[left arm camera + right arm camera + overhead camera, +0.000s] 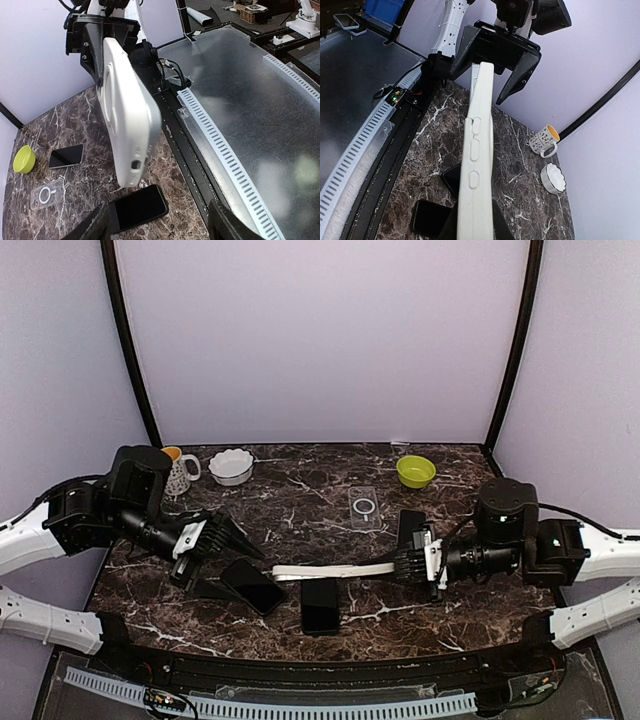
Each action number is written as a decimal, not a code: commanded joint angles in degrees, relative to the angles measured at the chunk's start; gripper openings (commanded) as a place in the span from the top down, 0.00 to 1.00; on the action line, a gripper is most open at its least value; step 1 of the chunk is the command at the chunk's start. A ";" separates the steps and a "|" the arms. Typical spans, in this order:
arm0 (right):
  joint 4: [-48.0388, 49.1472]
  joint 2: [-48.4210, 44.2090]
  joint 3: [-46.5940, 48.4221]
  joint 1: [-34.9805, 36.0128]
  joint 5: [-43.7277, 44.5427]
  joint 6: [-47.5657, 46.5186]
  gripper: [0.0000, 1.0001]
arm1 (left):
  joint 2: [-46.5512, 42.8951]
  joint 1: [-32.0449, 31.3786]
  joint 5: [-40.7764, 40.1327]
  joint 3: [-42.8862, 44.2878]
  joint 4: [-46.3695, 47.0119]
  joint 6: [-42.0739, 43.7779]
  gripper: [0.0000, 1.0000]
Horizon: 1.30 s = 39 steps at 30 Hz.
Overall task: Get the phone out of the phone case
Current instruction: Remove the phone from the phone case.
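A white case (127, 115) hangs in mid-air, tilted, with its back and one long edge facing this way. A faint ring shows on the back and a small cutout low on the edge. The right gripper (106, 46) clamps its far upper end. At the bottom of the view the left gripper (161, 226) is spread wide, one finger at each side, and the case's lower end hangs above the gap, touching neither. On the marble table (75, 125) below lies a dark phone (138, 207), face up. Further off are a second phone (66, 156), a clear case (46, 194) and a green bowl (24, 159). A white slotted strip (225, 160) runs along the table's edge.
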 commanded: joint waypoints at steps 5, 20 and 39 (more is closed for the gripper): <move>13.11 -0.11 4.11 -4.08 -17.59 14.72 1.00 | -4.46 0.06 8.24 -6.77 17.11 -8.81 0.34; 15.82 4.51 6.94 -4.29 -24.44 18.01 1.00 | -1.03 0.07 15.56 -5.62 23.83 -12.29 0.46; 14.91 7.29 8.27 -4.31 -27.02 16.91 1.00 | 2.38 0.07 19.64 -3.18 19.91 -10.45 0.55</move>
